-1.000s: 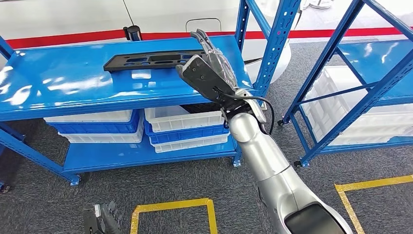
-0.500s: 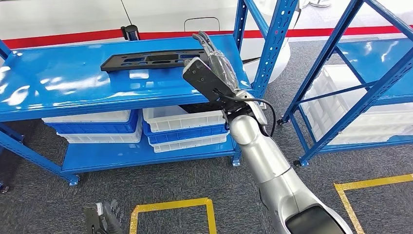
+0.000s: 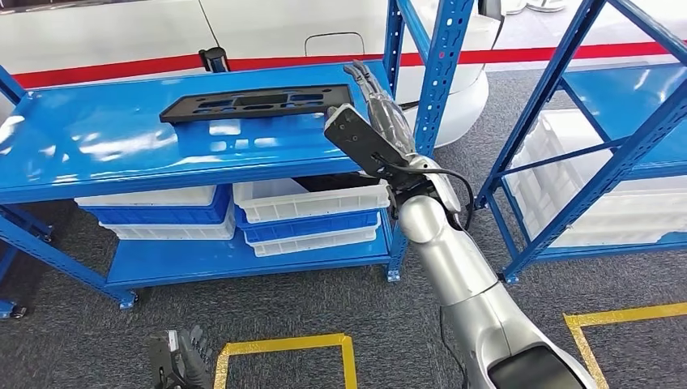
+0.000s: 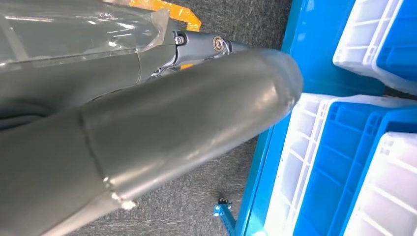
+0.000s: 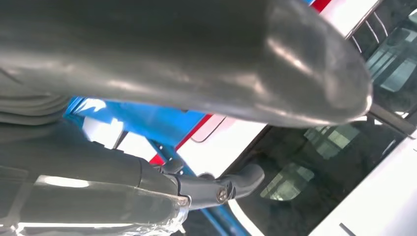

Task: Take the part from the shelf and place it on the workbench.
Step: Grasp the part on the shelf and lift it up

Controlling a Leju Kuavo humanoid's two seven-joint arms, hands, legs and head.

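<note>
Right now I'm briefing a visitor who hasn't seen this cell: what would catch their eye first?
The bright blue shelf and the flat black part lying on its top level. Then the silver right arm, its right hand raised, open, beside the part's near end. White and blue bins sit stacked underneath.

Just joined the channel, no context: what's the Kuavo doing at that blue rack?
The robot stands at a blue shelf rack. Its right hand is raised at the top shelf's right end with fingers extended, holding nothing. The flat black part lies on the top shelf, just to the hand's left and not gripped. The left hand hangs low by the floor. White and blue bins sit on the shelf below.
</note>
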